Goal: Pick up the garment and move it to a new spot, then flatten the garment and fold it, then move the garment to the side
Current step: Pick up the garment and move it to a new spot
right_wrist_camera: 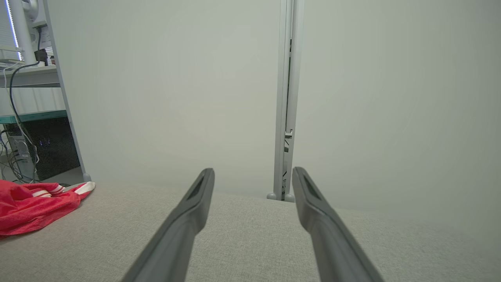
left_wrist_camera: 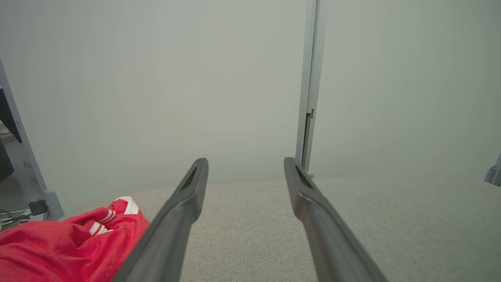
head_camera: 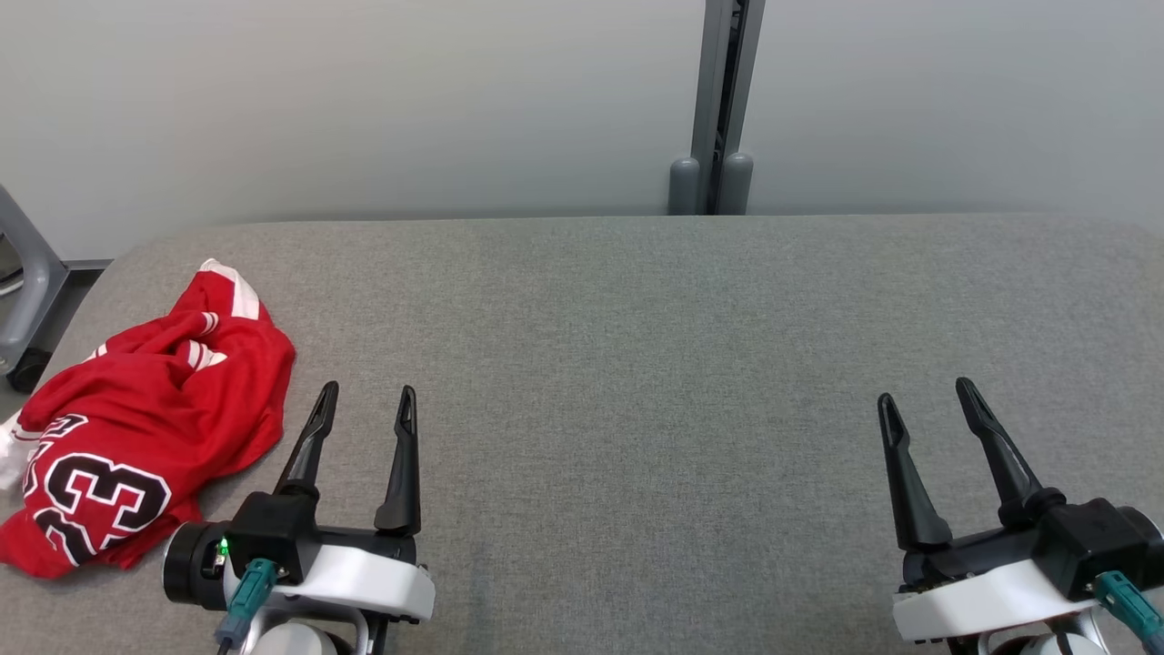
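Note:
The garment (head_camera: 145, 414) is a red jersey with white trim and black-and-white numbers, crumpled in a heap at the left end of the grey table (head_camera: 637, 364). My left gripper (head_camera: 367, 398) hovers just right of the heap, open, with nothing between its fingers. In the left wrist view the garment (left_wrist_camera: 70, 246) lies at the lower left, beside my left gripper (left_wrist_camera: 245, 163). Far off at the lower right, my right gripper (head_camera: 926, 391) is open and empty. The right wrist view shows the garment (right_wrist_camera: 35, 205) at its far left, well away from my right gripper (right_wrist_camera: 253, 174).
A pale partition wall with a grey vertical post (head_camera: 723, 109) stands behind the table's far edge. A grey frame leg with a caster (head_camera: 23, 300) stands off the table's left end. A desk with cables (right_wrist_camera: 23, 117) lies beyond the left side.

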You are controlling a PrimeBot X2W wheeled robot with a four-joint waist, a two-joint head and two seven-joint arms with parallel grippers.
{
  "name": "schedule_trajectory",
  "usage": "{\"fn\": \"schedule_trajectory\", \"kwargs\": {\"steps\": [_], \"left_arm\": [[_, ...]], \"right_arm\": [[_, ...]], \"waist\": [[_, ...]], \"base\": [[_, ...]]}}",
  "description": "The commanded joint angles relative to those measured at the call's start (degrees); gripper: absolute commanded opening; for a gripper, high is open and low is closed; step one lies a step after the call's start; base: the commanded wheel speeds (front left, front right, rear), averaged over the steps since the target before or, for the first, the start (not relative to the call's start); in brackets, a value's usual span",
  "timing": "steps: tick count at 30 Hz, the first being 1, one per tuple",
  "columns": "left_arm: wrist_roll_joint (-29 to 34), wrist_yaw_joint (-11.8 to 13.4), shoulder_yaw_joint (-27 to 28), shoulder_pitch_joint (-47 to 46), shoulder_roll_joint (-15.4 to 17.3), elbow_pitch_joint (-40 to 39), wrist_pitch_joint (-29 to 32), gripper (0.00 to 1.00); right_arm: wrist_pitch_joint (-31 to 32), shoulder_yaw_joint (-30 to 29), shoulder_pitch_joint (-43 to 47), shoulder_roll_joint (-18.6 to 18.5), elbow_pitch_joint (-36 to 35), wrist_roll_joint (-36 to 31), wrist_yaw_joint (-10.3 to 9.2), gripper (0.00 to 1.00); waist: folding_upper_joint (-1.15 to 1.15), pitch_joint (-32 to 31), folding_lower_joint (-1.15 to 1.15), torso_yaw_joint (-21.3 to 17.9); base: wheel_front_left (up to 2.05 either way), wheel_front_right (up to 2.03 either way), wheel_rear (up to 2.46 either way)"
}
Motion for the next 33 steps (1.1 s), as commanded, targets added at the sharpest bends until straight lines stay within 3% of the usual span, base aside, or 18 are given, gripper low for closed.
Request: {"fn": "schedule_trajectory", "kwargs": {"steps": [1, 14, 33], "left_arm": [[-0.4, 0.1, 0.2, -0.8, 0.2, 0.1, -0.1, 1.0], [-1.2, 0.1, 0.4, -1.2, 0.2, 0.8, 0.0, 1.0], [-3.3, 0.3, 1.4, -0.3, 0.3, 2.5, 0.0, 1.0]], "right_arm": [[-0.3, -0.2, 0.2, -0.2, 0.1, 0.6, 0.12, 1.0], [-0.3, 0.2, 0.6, -0.2, 0.3, 2.7, 0.12, 1.0], [-0.3, 1.7, 1.9, -0.2, 1.6, 6.2, 0.12, 1.0]], "waist": [[0.0, 0.0, 0.0, 0.1], [0.0, -0.1, 0.0, 3.3], [0.0, -1.3, 0.0, 19.9]], "base": [[0.0, 0.0, 0.0], [0.0, 0.0, 0.0], [0.0, 0.0, 0.0]]}}
